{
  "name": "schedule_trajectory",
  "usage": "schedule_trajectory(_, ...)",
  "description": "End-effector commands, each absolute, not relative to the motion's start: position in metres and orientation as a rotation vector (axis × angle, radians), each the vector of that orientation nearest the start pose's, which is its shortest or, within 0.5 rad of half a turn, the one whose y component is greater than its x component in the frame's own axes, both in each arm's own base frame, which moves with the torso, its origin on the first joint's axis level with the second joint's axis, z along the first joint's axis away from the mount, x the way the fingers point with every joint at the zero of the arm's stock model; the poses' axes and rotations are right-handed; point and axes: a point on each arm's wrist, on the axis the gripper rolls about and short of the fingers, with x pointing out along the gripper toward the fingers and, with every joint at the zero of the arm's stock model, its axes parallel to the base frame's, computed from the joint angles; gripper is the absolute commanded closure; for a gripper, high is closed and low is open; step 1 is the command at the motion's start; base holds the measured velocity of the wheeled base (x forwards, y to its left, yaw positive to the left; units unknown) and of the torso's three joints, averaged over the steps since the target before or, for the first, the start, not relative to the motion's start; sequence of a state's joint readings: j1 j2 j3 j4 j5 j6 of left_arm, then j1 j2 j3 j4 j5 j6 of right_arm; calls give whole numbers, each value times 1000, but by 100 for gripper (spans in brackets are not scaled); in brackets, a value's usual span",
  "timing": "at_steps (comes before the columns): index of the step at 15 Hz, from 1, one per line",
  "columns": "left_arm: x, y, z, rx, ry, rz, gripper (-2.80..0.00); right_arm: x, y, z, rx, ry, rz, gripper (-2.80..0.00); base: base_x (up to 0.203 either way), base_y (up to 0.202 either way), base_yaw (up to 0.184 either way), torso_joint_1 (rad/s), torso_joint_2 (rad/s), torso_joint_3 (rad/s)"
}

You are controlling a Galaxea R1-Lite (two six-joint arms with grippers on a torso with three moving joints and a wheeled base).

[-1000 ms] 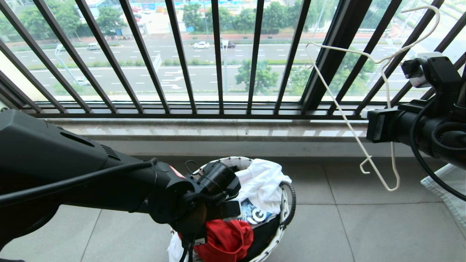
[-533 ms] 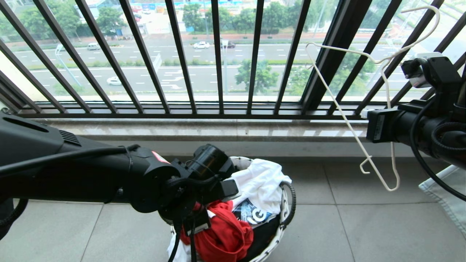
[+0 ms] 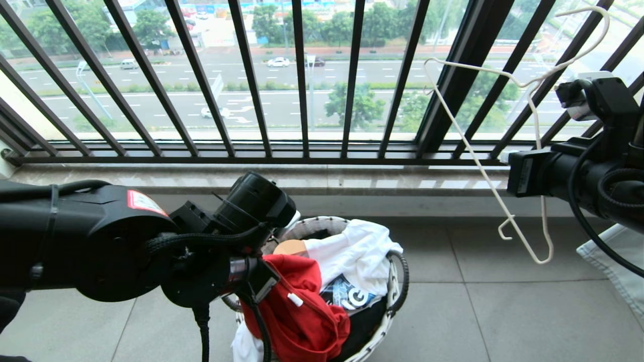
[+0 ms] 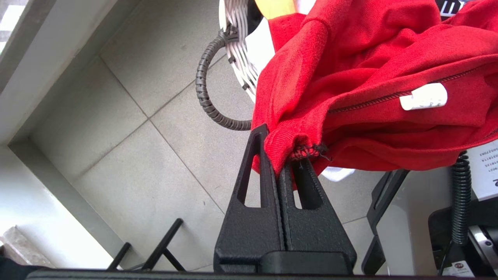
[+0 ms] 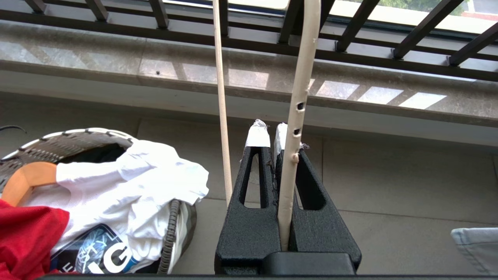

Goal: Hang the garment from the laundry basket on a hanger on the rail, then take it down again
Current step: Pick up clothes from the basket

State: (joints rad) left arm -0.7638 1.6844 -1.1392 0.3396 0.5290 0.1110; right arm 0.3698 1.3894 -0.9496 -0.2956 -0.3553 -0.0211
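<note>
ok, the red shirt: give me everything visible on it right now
The red T-shirt is soft knit cotton-like fabric, bunched and crumpled, no print showing. A stitched seam and a small white care label are visible. The left hand is shut on a ribbed edge fold, holding that part above the laundry basket; the rest drapes into the basket against a white garment. The right hand, off to the right, does not touch it.

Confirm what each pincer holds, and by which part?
Left pincer pinches the red T-shirt by a ribbed edge fold; right pincer clamps the wire hanger on a straight wire.
</note>
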Motion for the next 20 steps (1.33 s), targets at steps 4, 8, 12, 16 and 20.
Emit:
schedule_trajectory(4,200,-175,213,562,646,-212,0,225,79,274,-75,136,15,0,0,0,0,0,0,0)
schedule_trajectory(8,212,-186,211,518,603,-218,0,229,80,271,-78,148,14,0,0,0,0,0,0,0)
schedule_trajectory(12,213,-185,207,516,591,-218,0,233,82,267,-83,162,12,0,0,0,0,0,0,0)
schedule_trajectory(16,213,-185,205,520,593,-218,0,232,82,267,-84,163,14,0,0,0,0,0,0,0)
schedule_trajectory(20,214,-187,201,530,605,-219,0,232,82,267,-83,162,16,0,0,0,0,1,2,77)
